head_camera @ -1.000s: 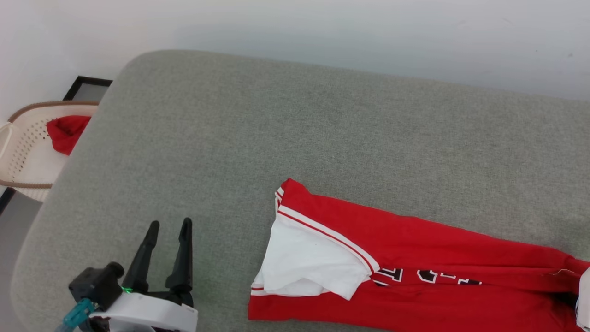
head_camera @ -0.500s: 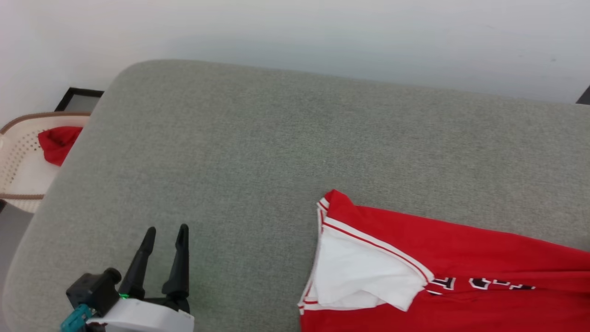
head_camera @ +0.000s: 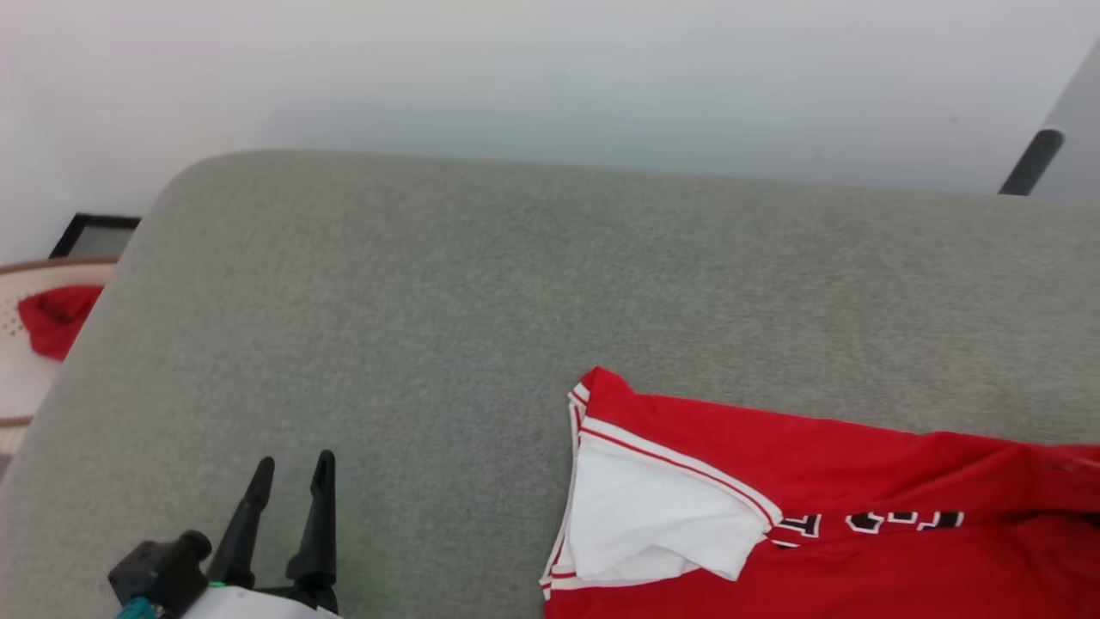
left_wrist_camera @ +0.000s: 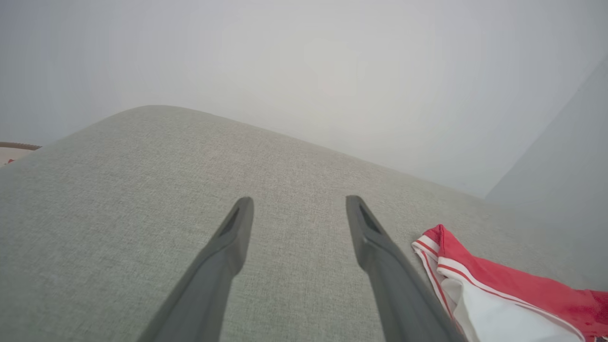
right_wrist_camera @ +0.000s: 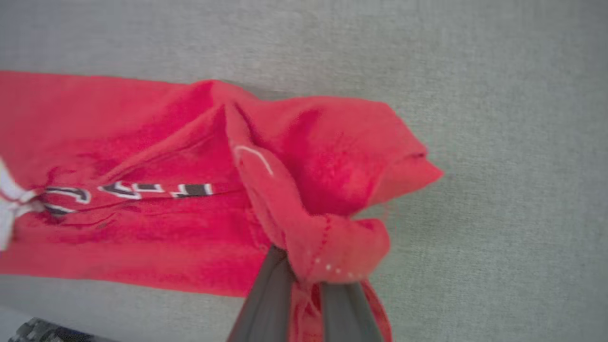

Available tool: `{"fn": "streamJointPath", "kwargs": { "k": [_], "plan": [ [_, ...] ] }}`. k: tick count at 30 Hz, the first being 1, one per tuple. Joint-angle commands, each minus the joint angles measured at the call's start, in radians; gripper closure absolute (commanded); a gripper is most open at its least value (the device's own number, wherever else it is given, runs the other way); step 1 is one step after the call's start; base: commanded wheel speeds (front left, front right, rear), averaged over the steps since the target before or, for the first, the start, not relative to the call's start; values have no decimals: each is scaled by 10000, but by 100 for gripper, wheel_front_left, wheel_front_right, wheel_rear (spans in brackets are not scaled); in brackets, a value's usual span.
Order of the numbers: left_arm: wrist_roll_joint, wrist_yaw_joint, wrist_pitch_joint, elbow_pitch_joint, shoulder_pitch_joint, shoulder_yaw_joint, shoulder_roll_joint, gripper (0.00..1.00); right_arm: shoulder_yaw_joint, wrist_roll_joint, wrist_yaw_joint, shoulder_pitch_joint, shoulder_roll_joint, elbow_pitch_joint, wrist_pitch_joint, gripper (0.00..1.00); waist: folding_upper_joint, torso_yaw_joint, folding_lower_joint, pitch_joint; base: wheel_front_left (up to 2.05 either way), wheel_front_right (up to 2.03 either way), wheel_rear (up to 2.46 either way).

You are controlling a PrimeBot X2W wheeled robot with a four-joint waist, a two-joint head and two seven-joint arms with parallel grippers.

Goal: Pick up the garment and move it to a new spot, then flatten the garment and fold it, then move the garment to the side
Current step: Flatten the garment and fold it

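Note:
The garment point(head_camera: 816, 516), a red jersey with a white sleeve, striped trim and black letters, lies folded along the lower right of the grey cushion point(head_camera: 481, 292). My right gripper point(right_wrist_camera: 304, 278) is shut on a bunched red end of the garment point(right_wrist_camera: 313, 185), which drapes over the fingers. At the lower left my left gripper point(head_camera: 290, 473) hovers open over bare cushion, well left of the jersey. Between the left gripper's point(left_wrist_camera: 299, 209) fingers there is nothing, and the garment's sleeve corner point(left_wrist_camera: 479, 280) lies just to their right.
A beige basket point(head_camera: 17, 378) holding a small red cloth point(head_camera: 53, 316) sits past the cushion's left edge. A white wall runs behind the cushion, with a dark bar point(head_camera: 1029, 162) at the top right. Bare cushion spreads across the middle and left.
The head camera has shifted, so the whole scene sits lower and the basket further left. On the cushion, the garment's left end now lies further right than a second ago, dragged by the right gripper.

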Motion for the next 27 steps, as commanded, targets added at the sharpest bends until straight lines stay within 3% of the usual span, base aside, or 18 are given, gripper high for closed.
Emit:
{"fn": "streamJointPath", "kwargs": {
  "k": [1,8,13,19,27],
  "plan": [
    [28,-23,14,7,161,23,9,0,36,164,-11,118,43,-355,63,100,0,-204,0,-210,0,0,0],
    [52,-23,14,54,255,-64,-80,0,658,663,-10,527,616,-3066,717,100,0,-337,0,-486,0,0,0],
    [-6,-24,14,167,77,-329,-123,0,1529,611,-10,124,1226,-3988,822,100,0,-119,0,-550,0,0,0],
    [-89,-24,14,304,-215,-746,-213,0,2866,384,-10,-563,2009,-3848,471,100,0,419,0,-447,0,0,0],
    [-152,-24,14,462,-598,-1210,-373,0,4432,86,-10,-1707,2759,-2279,-518,100,0,1283,0,-209,0,0,0]
  ]
}}
